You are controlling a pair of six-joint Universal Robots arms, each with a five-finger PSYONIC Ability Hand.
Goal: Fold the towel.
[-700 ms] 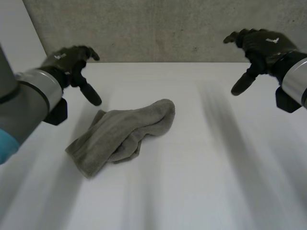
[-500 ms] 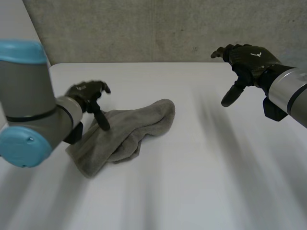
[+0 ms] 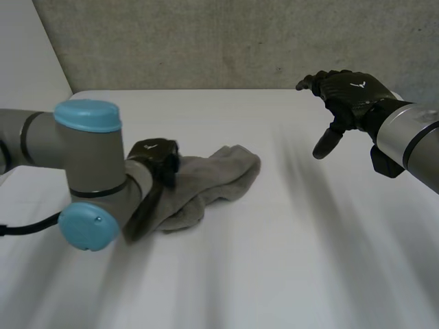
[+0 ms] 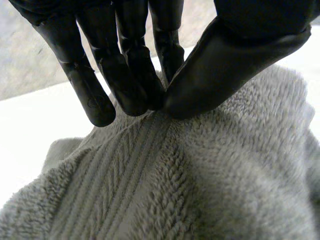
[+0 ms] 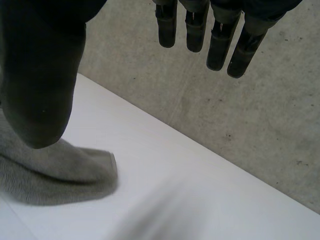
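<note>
A crumpled grey towel (image 3: 214, 179) lies left of the table's middle. My left hand (image 3: 156, 155) is down on the towel's left part, and my own forearm hides that end. In the left wrist view the fingers (image 4: 131, 70) and thumb meet on a raised ridge of the towel (image 4: 200, 180), pinching it. My right hand (image 3: 347, 97) hangs in the air to the right of the towel, well apart from it, with curved fingers and nothing in it. In the right wrist view its thumb (image 5: 40, 75) stands over the towel's end (image 5: 55, 172).
The white table (image 3: 288, 260) runs wide in front and to the right of the towel. A grey concrete wall (image 3: 206, 41) stands behind its far edge. My left arm's elbow (image 3: 86, 223) juts over the table's left side.
My left arm swung in and lowered its hand onto the towel's left part, closing on a ridge; the towel's far end shifted slightly right. My right hand drifted left.
</note>
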